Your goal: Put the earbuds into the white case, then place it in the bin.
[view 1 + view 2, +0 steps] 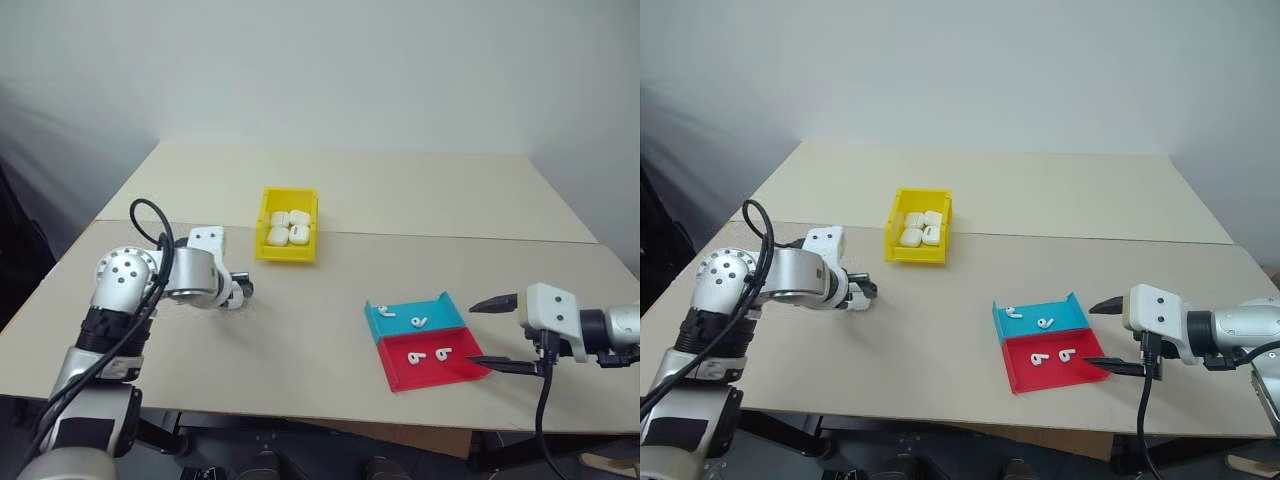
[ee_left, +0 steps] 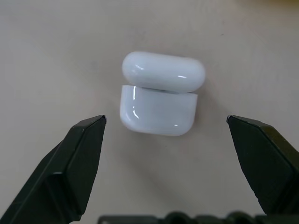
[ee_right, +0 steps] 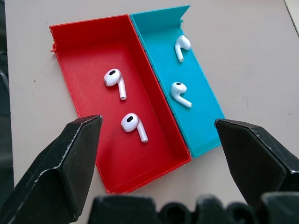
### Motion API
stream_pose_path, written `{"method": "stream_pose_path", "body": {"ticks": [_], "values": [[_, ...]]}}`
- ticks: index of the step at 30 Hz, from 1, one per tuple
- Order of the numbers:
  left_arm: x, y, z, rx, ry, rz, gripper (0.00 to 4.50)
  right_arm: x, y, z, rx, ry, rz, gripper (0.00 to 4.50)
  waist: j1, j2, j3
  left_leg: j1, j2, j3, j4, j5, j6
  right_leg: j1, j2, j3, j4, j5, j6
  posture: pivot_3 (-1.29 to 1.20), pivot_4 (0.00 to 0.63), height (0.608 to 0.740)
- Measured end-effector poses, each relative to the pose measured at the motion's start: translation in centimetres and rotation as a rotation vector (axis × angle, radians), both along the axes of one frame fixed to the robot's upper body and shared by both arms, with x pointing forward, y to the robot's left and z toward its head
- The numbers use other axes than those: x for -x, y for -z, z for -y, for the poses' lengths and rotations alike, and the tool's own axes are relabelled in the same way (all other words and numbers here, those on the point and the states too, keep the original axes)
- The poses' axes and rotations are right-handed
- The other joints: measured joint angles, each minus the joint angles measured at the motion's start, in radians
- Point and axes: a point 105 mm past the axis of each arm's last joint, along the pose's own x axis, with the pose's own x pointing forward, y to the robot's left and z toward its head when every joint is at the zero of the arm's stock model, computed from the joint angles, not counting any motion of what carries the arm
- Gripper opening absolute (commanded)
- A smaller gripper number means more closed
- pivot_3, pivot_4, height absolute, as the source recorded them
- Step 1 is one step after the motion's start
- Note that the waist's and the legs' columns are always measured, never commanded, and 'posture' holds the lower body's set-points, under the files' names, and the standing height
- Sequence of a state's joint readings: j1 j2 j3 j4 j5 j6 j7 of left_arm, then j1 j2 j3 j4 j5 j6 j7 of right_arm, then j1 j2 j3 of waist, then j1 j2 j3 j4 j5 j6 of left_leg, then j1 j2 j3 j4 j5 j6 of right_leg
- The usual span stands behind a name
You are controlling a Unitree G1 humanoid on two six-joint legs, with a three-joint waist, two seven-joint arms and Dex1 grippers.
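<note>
A white case (image 2: 158,93) lies on the tan table with its lid swung open, right below my left gripper (image 2: 166,119). That gripper is open, one finger on each side of the case and neither touching it. In the left eye view the left gripper (image 1: 240,292) hangs low over the table, left of the yellow bin (image 1: 285,253). Two earbuds (image 3: 115,80) lie in the red tray (image 3: 88,42) and two more earbuds (image 3: 180,92) in the teal tray (image 3: 205,112). My right gripper (image 1: 478,334) is open, just right of both trays and above the table.
The yellow bin holds several closed white cases (image 1: 288,227). The red tray (image 1: 400,375) and the teal tray (image 1: 378,322) sit side by side near the table's front edge. A seam crosses the table under the bin.
</note>
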State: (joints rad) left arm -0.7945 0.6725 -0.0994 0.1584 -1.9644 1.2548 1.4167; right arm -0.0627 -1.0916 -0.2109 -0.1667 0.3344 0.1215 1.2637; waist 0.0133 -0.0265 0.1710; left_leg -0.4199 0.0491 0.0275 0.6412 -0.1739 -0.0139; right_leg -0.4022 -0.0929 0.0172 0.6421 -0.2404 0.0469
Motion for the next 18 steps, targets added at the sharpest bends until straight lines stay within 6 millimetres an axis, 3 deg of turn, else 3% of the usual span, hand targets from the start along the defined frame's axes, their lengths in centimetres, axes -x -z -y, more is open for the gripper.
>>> {"method": "stream_pose_path", "body": {"ticks": [18], "values": [[-0.74, 0.60, -0.60, -0.056, 0.071, -0.064, 4.50, -0.01, 0.32, 0.11, 0.003, 0.027, -0.001, 4.46, -0.001, 0.000, 0.000, -0.001, 0.000, 0.000, 0.000, 0.000, 0.000, 0.000, 0.000, -0.001, 0.000, 0.000, 0.000, 0.00, 0.150, 0.740]]}}
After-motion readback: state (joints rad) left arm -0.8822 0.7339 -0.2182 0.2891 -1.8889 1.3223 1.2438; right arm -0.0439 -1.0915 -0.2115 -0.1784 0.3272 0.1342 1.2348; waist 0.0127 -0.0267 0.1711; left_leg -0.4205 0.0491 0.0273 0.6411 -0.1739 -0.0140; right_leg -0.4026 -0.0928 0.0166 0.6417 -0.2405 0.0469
